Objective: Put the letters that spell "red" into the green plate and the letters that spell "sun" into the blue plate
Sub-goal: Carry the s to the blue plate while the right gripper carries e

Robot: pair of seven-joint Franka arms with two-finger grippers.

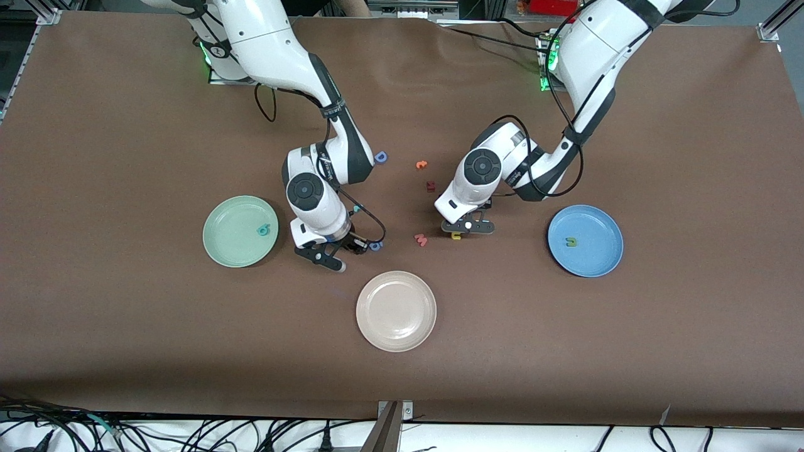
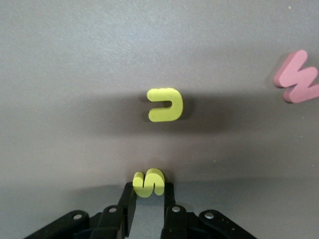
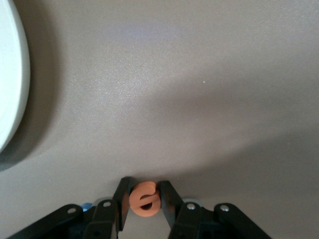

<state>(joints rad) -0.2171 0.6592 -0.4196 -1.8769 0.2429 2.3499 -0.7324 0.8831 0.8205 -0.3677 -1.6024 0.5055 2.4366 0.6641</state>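
Pink letter [image 2: 299, 77] cut off by the edge of the left wrist view, shape incomplete. Lower curl of yellow s [image 2: 148, 182] hidden between the fingers of left gripper [image 2: 149, 199]; not visible at all in the front view, covered by that gripper. Visible there, though: yellow u [image 1: 456, 236]. Sides of orange letter [image 3: 144, 198] masked by the fingers of right gripper [image 3: 144, 201] pinching it. Only a clipped slice of pale plate [image 3: 12, 74], colour uncertain. Partly under the right gripper's body: blue letter [image 1: 375, 246]. Too small to read: dark red letter [image 1: 430, 186].

White arms, black joints, cables, black hands.
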